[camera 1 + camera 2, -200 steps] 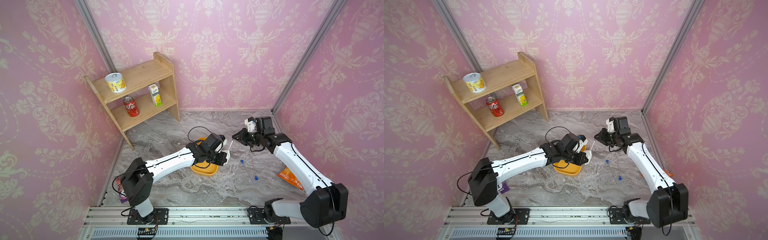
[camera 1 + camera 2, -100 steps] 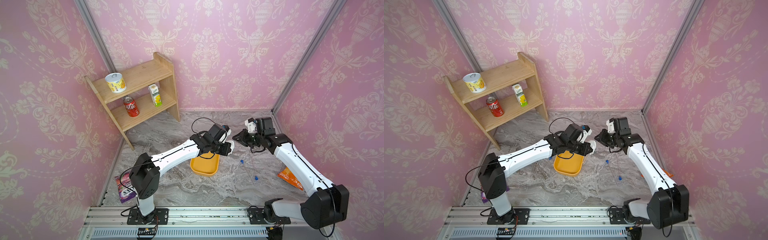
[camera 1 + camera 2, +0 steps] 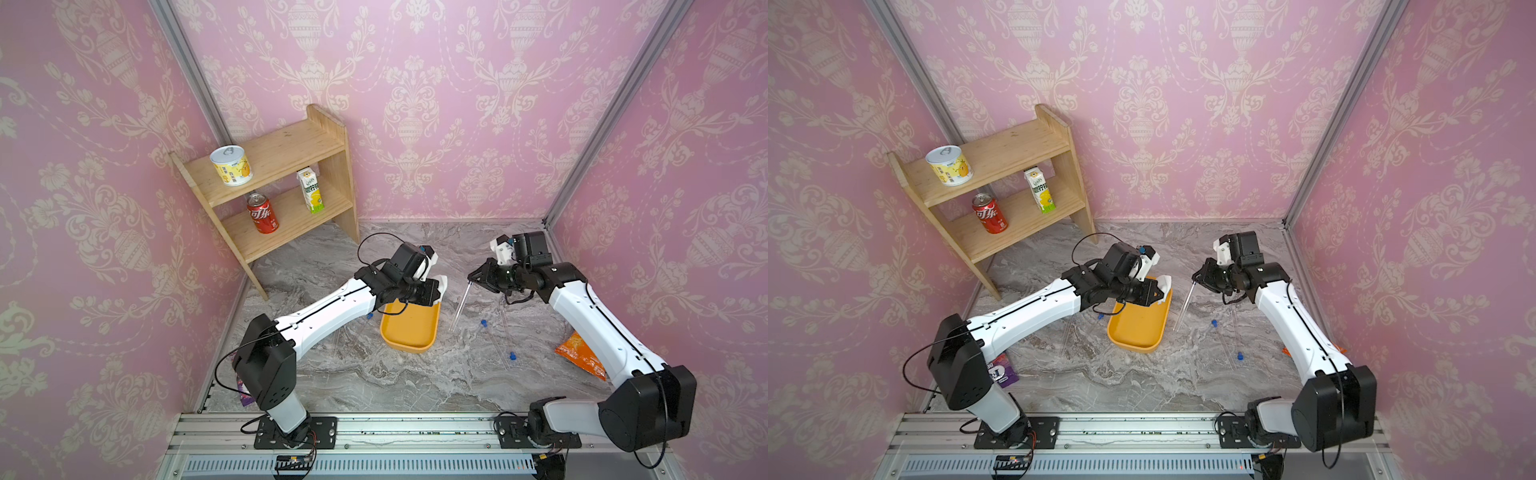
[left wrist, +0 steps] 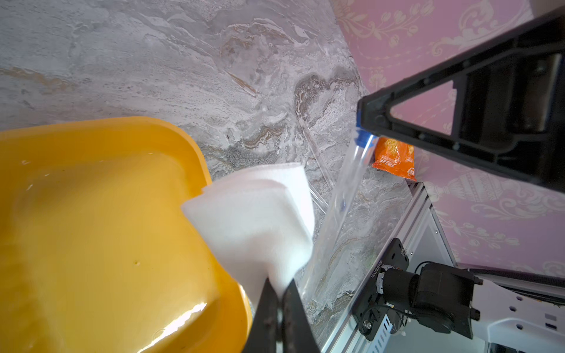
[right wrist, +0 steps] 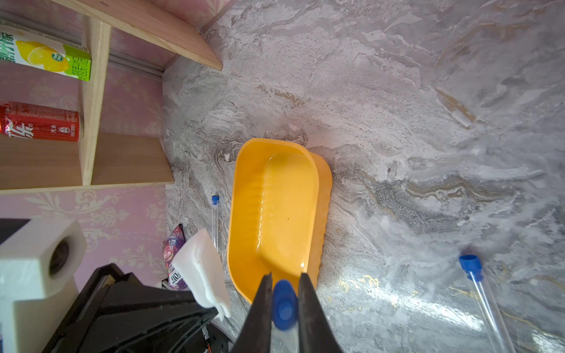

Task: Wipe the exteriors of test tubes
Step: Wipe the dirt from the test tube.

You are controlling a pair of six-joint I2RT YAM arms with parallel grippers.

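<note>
- In both top views, the right jaws pinch one test tube (image 3: 460, 306) by its blue cap end. The tube hangs slanted, just beside the right side of the yellow tub (image 3: 406, 349).
- The left jaws are closed on a white pad (image 3: 443, 284) over the tub's far end. Pad and tube are near, with a gap between them.
- I think the pad has just wiped along the tube and is moving away from it. Next, the pad must draw clear of the tube while the cap is held tight.
- Two spare tubes (image 3: 483, 322) lie flat on the bench (image 3: 395, 386), right of the tub. A lone tube (image 3: 369, 316) lies left of it, by the left arm (image 3: 324, 311).
- An orange snack bag (image 3: 579, 356) is well right of the tub, a purple packet (image 3: 1001, 371) well left, and a wooden shelf (image 3: 286, 151) far behind. None blocks the way.
- Left wrist view: the pad (image 4: 256, 220) sticks out past the tub's rim (image 4: 128, 120), right by the tube (image 4: 339, 207). I cannot tell if they touch.
- Right wrist view: the blue cap (image 5: 284, 301) is squeezed between the jaws. The tub's hard rim (image 5: 276, 141) is close, so the tube's low end could bump it.
</note>
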